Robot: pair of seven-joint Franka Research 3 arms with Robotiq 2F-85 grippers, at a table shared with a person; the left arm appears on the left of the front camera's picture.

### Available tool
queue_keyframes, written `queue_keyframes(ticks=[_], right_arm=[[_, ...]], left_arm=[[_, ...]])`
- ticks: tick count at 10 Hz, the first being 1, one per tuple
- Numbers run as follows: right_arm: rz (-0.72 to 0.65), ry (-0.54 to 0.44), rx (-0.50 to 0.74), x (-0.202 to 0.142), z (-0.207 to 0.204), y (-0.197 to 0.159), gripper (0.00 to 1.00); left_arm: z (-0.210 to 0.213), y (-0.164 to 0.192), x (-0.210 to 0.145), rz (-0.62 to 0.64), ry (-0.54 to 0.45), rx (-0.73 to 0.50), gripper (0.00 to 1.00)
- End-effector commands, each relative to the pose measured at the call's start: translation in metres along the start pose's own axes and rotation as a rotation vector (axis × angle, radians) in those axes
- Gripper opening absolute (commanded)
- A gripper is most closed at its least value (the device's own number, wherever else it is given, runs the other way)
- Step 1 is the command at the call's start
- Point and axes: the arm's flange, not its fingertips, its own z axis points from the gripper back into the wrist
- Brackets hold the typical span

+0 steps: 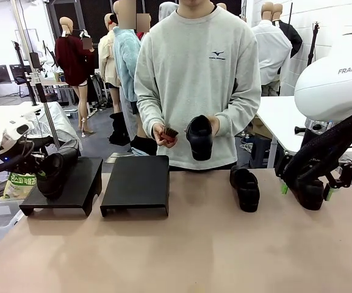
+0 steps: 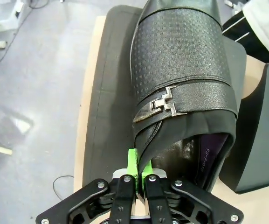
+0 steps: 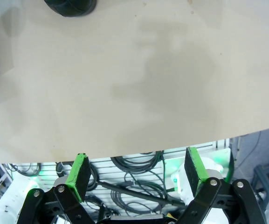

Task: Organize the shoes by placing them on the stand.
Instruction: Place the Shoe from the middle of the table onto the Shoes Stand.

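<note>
While the left gripper (image 2: 138, 161) is pinched tight on the collar rim of one shoe (image 2: 181, 60), over the stand (image 2: 108, 93) by the tabletop's (image 1: 182, 244) left edge, we judge: upper soft, glossy, prob. slippery; sole stiff, heavier. Best hold = collar rim. Right gripper (image 3: 136, 170) spread wide, empty, nr right edge.

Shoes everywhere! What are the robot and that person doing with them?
The robot's left tool is shut on the rim of a black shoe, holding it at the left stand. Its right tool hangs open above the table, holding nothing. The person across the table holds a second shoe and a small brown block. A third shoe lies on the table.
</note>
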Motion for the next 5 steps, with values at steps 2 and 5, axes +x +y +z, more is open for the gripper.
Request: queue_keyframes(ticks=[2,5], right_arm=[[0.006,-0.002,-0.008,0.003,0.001,0.001,1.00],[0.006,-0.002,-0.008,0.003,0.001,0.001,1.00]], left_arm=[[-0.001,0.017,0.014,-0.001,0.001,-0.014,0.00],[0.001,0.026,0.019,0.007,0.024,0.015,0.13]])
